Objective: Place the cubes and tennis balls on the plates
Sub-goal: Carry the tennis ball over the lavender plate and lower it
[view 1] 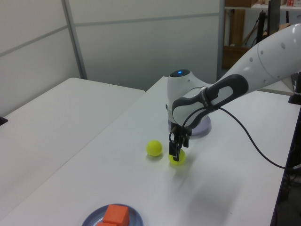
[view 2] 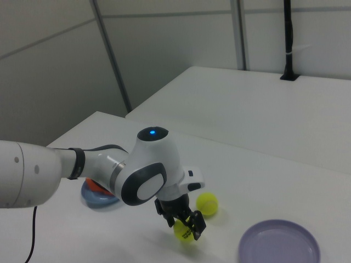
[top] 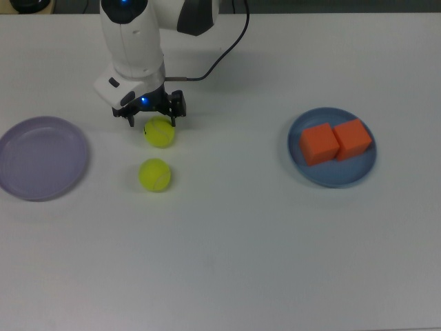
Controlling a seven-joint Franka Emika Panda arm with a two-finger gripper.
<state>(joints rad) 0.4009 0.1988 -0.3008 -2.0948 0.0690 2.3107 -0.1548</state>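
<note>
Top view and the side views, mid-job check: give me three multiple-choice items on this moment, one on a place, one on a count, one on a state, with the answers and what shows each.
1. Where are the cubes?
A. On the blue plate
B. On the lavender plate
C. On the bare table

2. How many balls lie on the table, off any plate?
A. None
B. One
C. Two

3. What is the state of the lavender plate?
A. It holds a ball
B. It holds nothing
C. It holds a cube

Answers:
1. A: both cubes sit side by side on the blue plate.
2. C: one ball lies under the pincer, the other ball just past it toward the top view's bottom edge, both on the table.
3. B: the lavender plate shows only its own bare surface.
</note>
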